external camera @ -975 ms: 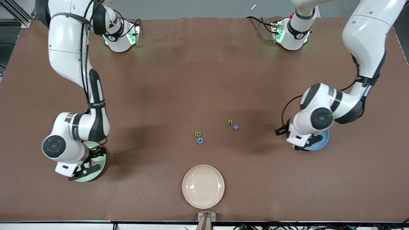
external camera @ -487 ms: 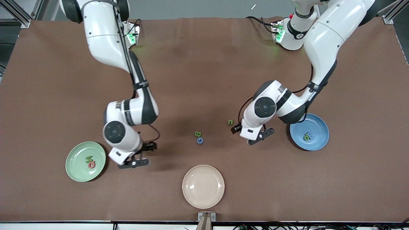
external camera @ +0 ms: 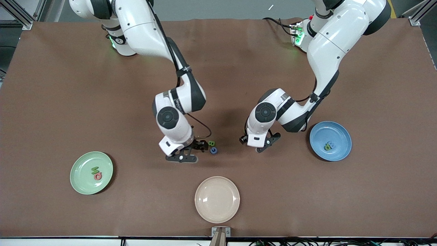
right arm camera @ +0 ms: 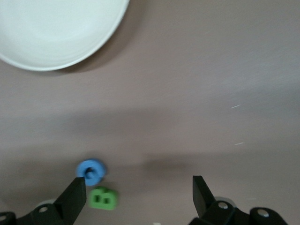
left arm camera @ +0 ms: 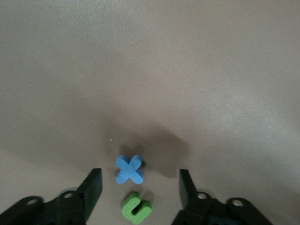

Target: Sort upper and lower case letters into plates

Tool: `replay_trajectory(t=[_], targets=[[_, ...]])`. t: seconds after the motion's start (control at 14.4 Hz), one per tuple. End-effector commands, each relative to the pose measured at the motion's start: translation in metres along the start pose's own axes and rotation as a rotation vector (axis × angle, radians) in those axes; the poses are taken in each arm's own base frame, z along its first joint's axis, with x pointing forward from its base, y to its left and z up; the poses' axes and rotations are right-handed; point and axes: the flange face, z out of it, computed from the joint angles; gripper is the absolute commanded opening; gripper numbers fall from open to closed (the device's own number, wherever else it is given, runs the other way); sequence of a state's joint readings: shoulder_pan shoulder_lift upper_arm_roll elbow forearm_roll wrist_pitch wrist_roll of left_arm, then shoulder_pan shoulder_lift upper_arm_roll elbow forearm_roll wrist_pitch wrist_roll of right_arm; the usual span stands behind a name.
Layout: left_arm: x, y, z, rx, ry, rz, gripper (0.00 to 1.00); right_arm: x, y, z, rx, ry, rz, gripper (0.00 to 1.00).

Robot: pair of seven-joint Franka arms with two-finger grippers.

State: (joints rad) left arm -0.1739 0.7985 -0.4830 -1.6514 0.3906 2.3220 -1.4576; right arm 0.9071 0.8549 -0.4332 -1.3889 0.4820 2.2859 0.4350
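Observation:
My left gripper [external camera: 263, 144] is open and low over the green n [left arm camera: 136, 207] and the blue plus sign [left arm camera: 130, 169]; both lie between its fingers [left arm camera: 91, 187]. The wrist hides them in the front view. My right gripper [external camera: 186, 153] is open beside the green B [external camera: 211, 143] and blue G [external camera: 213, 150]. In the right wrist view the B [right arm camera: 103, 198] and G [right arm camera: 91, 171] sit close to one finger [right arm camera: 75, 197]. The pale green plate [external camera: 76, 171] holds a green letter [external camera: 95, 169] and the pink one [external camera: 98, 176]. The sky blue plate [external camera: 336, 131] holds two letters [external camera: 327, 146].
A cream-beige plate [external camera: 217, 199] sits near the table's front edge, nearer to the camera than the B and G; it also shows in the right wrist view [right arm camera: 56, 28]. Bare brown table lies around the letters.
Both arms have swung from their plates toward the table's middle. The right gripper came from the green plate to the B and G, the left from the blue plate to over the n and plus.

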Motion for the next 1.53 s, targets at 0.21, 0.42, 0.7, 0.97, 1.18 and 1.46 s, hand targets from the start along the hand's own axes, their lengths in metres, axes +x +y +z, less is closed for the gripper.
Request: replay_trajectory(t=[0.21,0.42,0.7,0.97,1.18,1.46], targets=[[0.006,-0.006,0.013,0.007,0.025,0.019,0.19,-0.036,-0.029,0.038,0.012,0.014,0.058,0.99],[0.023,-0.008,-0.002,-0.005,0.047,0.018,0.0,-0.051,-0.039,0.048,0.001,0.006,0.044,0.9],[0.109,-0.043,-0.075,-0.004,0.126,0.098,0.0,-0.059,-0.045,0.056,-0.004,0.015,0.023,0.72],[0.193,-0.128,-0.102,0.138,0.097,0.248,0.0,-0.059,-0.043,0.063,-0.023,0.042,-0.005,0.59],[0.221,-0.187,-0.097,0.185,0.059,0.314,0.01,-0.059,-0.044,0.063,-0.023,0.041,-0.004,0.34],[0.244,-0.232,-0.076,0.205,0.002,0.368,0.09,-0.056,-0.042,0.058,-0.024,0.031,0.001,0.05]])
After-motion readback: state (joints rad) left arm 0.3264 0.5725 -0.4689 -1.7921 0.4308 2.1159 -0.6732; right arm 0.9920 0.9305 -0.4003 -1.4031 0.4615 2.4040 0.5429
